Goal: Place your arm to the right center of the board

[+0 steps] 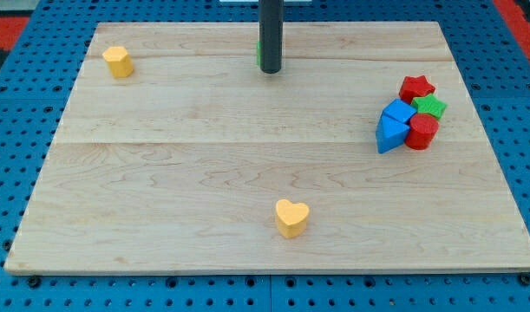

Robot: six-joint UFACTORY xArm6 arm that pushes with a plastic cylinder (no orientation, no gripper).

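tip: my tip (271, 70) sitting top centre of board (160, 173), holding nothing, green block (259, 54) peeking just behind.
rt centre: red star (416, 87), green star (430, 107), blue cube (398, 112), blue wedge (389, 134), red cylinder (422, 132) crowding, touching.
others: yellow block (118, 61) top left; yellow heart (291, 217) bottom centre.

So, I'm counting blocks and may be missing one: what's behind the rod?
A green sliver shows at the rod's left edge, just above my tip. It looks like a green block; the rod hides its shape and most of it.
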